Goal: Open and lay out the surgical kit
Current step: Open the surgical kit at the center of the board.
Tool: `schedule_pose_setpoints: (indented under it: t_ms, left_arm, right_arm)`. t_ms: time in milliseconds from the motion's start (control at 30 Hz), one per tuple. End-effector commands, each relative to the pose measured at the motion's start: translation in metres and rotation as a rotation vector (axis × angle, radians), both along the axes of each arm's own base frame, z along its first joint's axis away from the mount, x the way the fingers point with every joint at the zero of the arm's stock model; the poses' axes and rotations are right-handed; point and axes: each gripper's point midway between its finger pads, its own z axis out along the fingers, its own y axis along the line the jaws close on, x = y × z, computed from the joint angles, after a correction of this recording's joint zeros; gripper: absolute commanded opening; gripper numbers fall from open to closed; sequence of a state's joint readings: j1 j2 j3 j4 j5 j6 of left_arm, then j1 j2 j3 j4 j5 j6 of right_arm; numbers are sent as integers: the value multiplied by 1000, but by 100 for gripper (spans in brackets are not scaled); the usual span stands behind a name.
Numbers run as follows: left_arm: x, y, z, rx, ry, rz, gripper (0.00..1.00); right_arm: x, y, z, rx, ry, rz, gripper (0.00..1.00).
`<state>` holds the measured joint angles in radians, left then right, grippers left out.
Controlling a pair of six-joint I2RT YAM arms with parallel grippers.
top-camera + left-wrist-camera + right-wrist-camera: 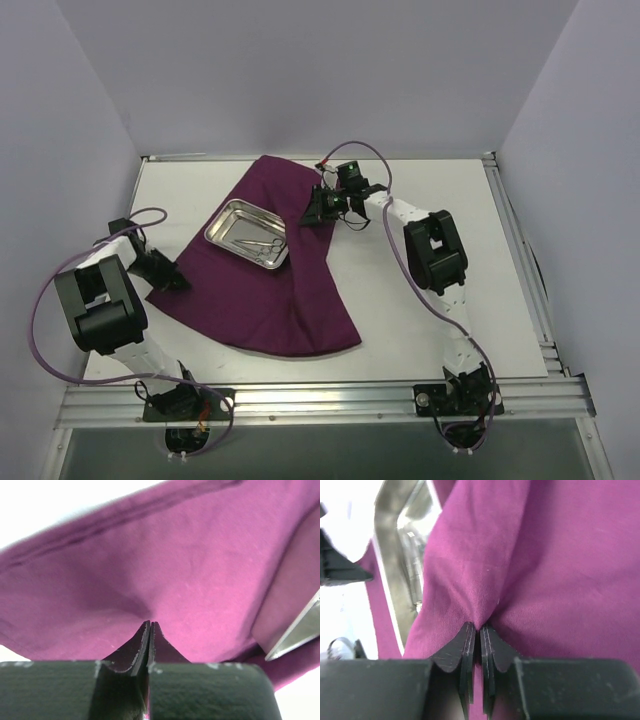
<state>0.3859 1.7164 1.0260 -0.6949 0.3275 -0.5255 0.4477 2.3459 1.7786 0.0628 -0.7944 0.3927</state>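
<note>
The dark magenta cloth wrap (270, 290) lies spread on the table. The steel tray (226, 219) sits on its upper middle part, with thin ring-handled instruments (258, 245) inside. My left gripper (172, 280) is at the cloth's left edge, shut on the cloth (165, 580); a corner of the tray (300, 630) shows at the right of the left wrist view. My right gripper (313, 212) is at the cloth's upper right edge, just right of the tray, shut on a pinched fold of cloth (485, 570). The tray (387, 565) shows at the left of the right wrist view.
The white table (430, 300) is ringed by an aluminium rail (330, 400) at the front and right. White walls enclose the back and sides. Purple cables loop from both arms.
</note>
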Motion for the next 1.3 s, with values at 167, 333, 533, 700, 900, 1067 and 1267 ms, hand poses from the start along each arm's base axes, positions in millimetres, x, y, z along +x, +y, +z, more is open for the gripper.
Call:
schedule_pose_setpoints:
  t_ms: [167, 333, 533, 700, 900, 1067, 1267]
  left_arm:
    - [2, 7, -14, 14, 55, 37, 2]
    - [3, 9, -18, 17, 65, 36, 2]
    - [1, 10, -19, 20, 64, 32, 2]
    - [-1, 9, -21, 21, 64, 22, 2]
    - [-3, 8, -22, 18, 62, 13, 2]
    - [1, 9, -18, 16, 48, -8, 2]
    - [6, 11, 11, 49, -16, -47, 2]
  right_arm:
    - [5, -65, 42, -266, -108, -245, 0]
    - [-18, -95, 52, -313, -106, -324, 0]
    - [-63, -170, 29, -500, 12, -522, 0]
    - [-118, -235, 3, -604, 124, -663, 3]
    - [-165, -245, -11, -551, 200, -712, 49]
    - [-104, -265, 6, -628, 106, -657, 73]
    - [-36, -231, 48, -504, -53, -540, 64]
